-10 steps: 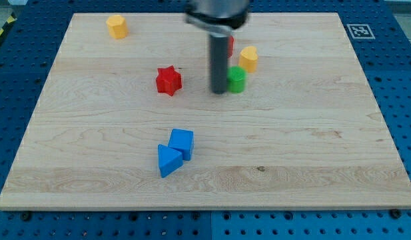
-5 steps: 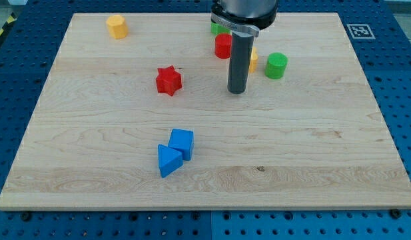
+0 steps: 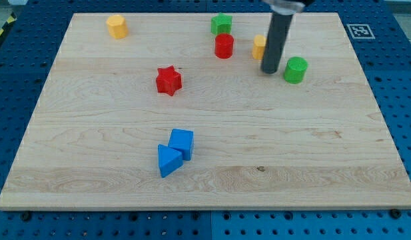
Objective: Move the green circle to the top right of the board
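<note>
The green circle (image 3: 296, 69) is a short green cylinder standing right of the board's upper middle. My tip (image 3: 270, 71) is just to its left, a small gap apart. The dark rod rises from there to the view's top and hides part of a yellow block (image 3: 259, 47) behind it.
A red cylinder (image 3: 224, 46) and a green star (image 3: 221, 25) stand left of the rod. A red star (image 3: 168, 80) is further left. A yellow block (image 3: 116, 27) is at top left. A blue cube (image 3: 182, 143) and blue triangle (image 3: 167, 161) touch at bottom centre.
The green circle has moved right, from beside the yellow block to the board's right part. My tip has followed it rightward and up. The green star and red cylinder are now uncovered.
</note>
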You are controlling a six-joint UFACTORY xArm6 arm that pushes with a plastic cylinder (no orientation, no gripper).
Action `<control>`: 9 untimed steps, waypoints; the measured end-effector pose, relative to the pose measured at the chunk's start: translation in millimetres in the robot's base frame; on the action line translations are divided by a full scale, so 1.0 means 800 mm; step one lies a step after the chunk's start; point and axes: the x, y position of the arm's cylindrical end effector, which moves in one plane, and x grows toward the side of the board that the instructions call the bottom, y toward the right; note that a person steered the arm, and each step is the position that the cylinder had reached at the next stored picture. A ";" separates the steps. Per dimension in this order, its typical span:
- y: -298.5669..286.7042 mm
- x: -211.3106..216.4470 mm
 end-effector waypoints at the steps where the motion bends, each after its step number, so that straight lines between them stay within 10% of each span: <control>1: 0.002 0.022; 3: 0.117 -0.054; 5: 0.126 -0.003; 9: 0.165 -0.081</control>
